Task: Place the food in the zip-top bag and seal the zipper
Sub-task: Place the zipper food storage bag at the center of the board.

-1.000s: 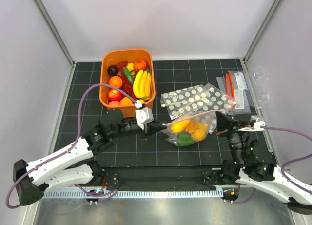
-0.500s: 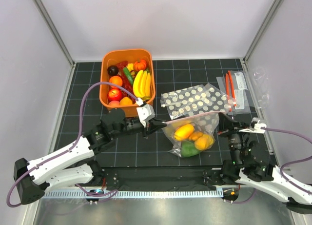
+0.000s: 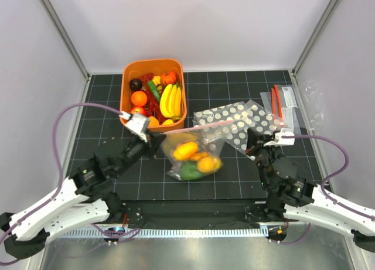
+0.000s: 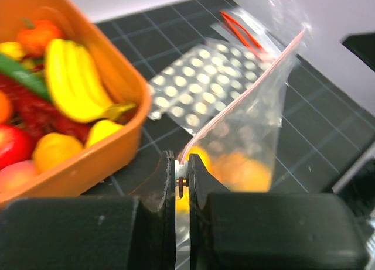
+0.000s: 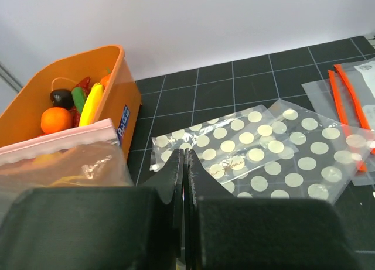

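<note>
The clear zip-top bag [image 3: 199,142] hangs just right of the orange bin, holding the food [image 3: 187,151]: yellow, orange and green toy pieces. Its pink zipper [image 3: 199,128] runs from my left gripper up to the right. My left gripper [image 3: 159,140] is shut on the zipper's left end, pinching a small white piece [image 4: 183,175] there. In the left wrist view the zip-top bag [image 4: 258,123] stretches away up to the right with blurred food [image 4: 240,171] inside. My right gripper [image 3: 250,143] is shut with nothing in it, clear of the bag's right end. In the right wrist view the bag [image 5: 64,164] shows at the left.
The orange bin [image 3: 124,88] at the back left holds bananas [image 3: 170,100] and other toy food. Polka-dotted bags [image 3: 246,122] lie under and beyond my right gripper. Small clear bags with red-orange strips [image 3: 281,106] lie at the back right. Walls close in on three sides.
My left gripper has swung left towards the bin, carrying the bag along. The bag's right end has come away from my right gripper, which has shifted slightly left.
</note>
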Available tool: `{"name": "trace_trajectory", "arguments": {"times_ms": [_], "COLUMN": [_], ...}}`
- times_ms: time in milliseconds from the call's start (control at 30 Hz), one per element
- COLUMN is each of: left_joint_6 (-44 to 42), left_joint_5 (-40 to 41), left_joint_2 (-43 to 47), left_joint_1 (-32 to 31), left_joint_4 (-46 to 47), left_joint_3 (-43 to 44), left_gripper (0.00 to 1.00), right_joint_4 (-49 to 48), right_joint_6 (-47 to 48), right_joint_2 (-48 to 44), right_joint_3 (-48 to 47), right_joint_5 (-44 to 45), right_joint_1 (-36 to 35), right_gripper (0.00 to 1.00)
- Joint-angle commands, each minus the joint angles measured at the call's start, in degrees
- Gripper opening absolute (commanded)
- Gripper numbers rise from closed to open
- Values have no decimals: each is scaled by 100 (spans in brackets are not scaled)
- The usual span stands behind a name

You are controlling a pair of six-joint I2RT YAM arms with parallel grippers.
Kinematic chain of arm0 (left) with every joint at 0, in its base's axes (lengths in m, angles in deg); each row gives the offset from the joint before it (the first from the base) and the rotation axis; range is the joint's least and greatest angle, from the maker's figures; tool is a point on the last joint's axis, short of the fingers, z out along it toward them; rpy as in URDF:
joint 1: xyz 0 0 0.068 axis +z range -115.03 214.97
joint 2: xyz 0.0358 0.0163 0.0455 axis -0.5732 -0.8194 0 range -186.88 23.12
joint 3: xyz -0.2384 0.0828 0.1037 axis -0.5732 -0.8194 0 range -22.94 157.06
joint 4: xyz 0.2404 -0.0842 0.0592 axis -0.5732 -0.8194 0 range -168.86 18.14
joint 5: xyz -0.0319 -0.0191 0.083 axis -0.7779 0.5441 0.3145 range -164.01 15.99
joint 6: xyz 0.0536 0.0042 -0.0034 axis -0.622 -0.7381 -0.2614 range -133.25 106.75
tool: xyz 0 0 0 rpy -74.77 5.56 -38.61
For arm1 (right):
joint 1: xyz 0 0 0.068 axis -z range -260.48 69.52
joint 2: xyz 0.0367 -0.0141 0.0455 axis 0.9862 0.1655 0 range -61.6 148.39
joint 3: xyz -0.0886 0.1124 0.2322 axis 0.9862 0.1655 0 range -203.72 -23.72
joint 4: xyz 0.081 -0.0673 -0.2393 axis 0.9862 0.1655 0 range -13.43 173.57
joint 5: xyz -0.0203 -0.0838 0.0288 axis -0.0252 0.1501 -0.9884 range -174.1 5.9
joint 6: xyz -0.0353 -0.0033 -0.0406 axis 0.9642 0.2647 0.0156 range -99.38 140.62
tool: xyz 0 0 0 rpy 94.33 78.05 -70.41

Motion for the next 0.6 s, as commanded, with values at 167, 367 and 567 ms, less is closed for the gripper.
{"name": "trace_trajectory", "arguments": {"times_ms": [167,367,567], "left_joint_6": [448,386,456], "left_joint_5": [2430,3608,4268], "left_joint_2": [705,424,213], "left_joint_1": [71,71,88], "left_joint_4": [-487,-109,50], "left_joint_3": [74,-252,-375], "left_gripper": [1,0,3], "right_joint_4": [-673,-629,-716], "right_joint_6": [0,-18,-18], "right_joint_2": [1890,3104,3492], "right_joint_3": [-1111,-2017,-2133], "right_joint_5": [-206,-803,-1945], "right_joint_1": [79,184,421], "right_gripper": [1,2,14]}}
